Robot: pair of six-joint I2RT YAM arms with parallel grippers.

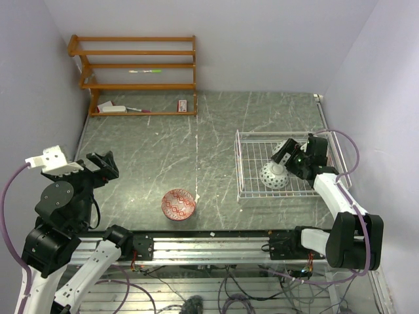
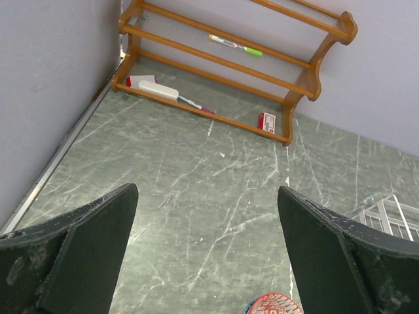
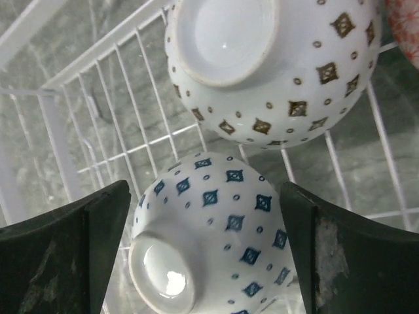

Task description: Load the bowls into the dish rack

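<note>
The white wire dish rack stands at the right of the table. Inside it, a bowl with blue diamond marks lies upside down, and a bowl with brown diamond marks lies foot-up just beyond it. A pink-red rim shows at the top right corner. My right gripper is open, its fingers on either side of the blue-marked bowl with a gap on the left. A red-patterned bowl sits upright on the table to the left of the rack. My left gripper hangs open and empty at the left, with the red bowl to its right.
An orange wooden shelf stands against the back wall with a marker, a white block and a small red box on it. Walls close in left and right. The rack's corner shows at the right.
</note>
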